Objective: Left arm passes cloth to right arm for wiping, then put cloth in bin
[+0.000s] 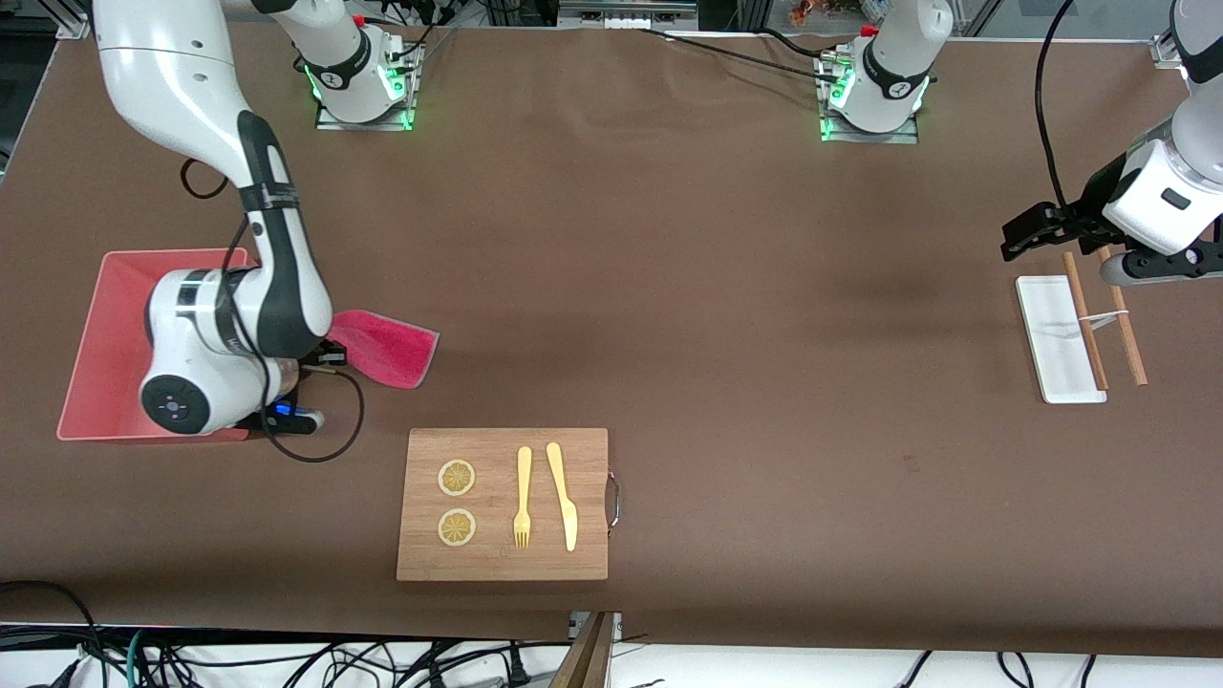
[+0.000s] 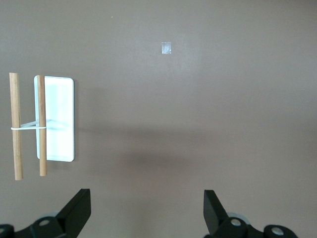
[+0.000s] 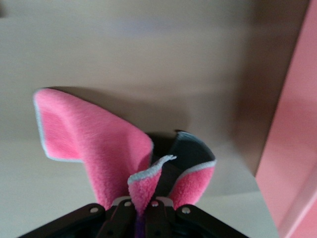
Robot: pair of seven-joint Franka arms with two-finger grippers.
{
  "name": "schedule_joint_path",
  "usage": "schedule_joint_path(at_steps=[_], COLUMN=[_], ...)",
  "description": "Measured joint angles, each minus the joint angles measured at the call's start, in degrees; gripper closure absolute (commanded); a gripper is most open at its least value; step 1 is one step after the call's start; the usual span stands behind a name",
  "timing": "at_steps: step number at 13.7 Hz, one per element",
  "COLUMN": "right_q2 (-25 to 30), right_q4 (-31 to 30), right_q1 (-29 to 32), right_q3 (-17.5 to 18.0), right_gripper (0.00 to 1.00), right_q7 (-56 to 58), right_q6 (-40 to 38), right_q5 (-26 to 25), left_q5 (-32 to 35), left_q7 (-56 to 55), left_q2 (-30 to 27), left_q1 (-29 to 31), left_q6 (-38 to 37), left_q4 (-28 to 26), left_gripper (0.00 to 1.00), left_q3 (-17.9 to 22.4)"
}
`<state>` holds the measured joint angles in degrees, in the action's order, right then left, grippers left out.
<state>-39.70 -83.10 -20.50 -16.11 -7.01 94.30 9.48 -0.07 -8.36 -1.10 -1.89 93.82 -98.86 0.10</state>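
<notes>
Right end effector (image 3: pixel 141 206) clamped tight on one bunched edge of cloth (image 1: pixel 387 346), beside bin (image 1: pixel 96 368) wall at right arm's end of worktop (image 1: pixel 669 287); rest of cloth trailing on worktop. Likely snag: trailing part catching bin rim or draping outside on release. Left end effector (image 2: pixel 147 210) spread wide, empty, waiting above white tray (image 1: pixel 1051 334) and sticks (image 1: pixel 1084 320).

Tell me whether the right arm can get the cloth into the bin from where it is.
Probably yes: the right pincer grips the cloth right beside the bin, whose top is open.
</notes>
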Motion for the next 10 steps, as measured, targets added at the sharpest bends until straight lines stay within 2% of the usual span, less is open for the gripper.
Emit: schedule_joint_path(at_steps=[4, 10], right_q2=[-1.3, -3.1], right_q4=[-0.1, -0.2], right_q1=[-7.2, -18.9], right_q3=[0.6, 2.0], right_gripper=[1.00, 1.00], right_q7=[-10.8, -30.7], right_q6=[5.1, 13.9], right_q5=[0.4, 7.2], left_q5=[0.0, 0.0], left_q7=[0.0, 0.0], left_q2=[0.4, 1.6], left_q1=[-0.3, -0.3], left_q6=[-0.6, -1.6], left_q4=[0.9, 0.9], left_gripper=[0.00, 0.00], left_q3=[-0.1, -0.2])
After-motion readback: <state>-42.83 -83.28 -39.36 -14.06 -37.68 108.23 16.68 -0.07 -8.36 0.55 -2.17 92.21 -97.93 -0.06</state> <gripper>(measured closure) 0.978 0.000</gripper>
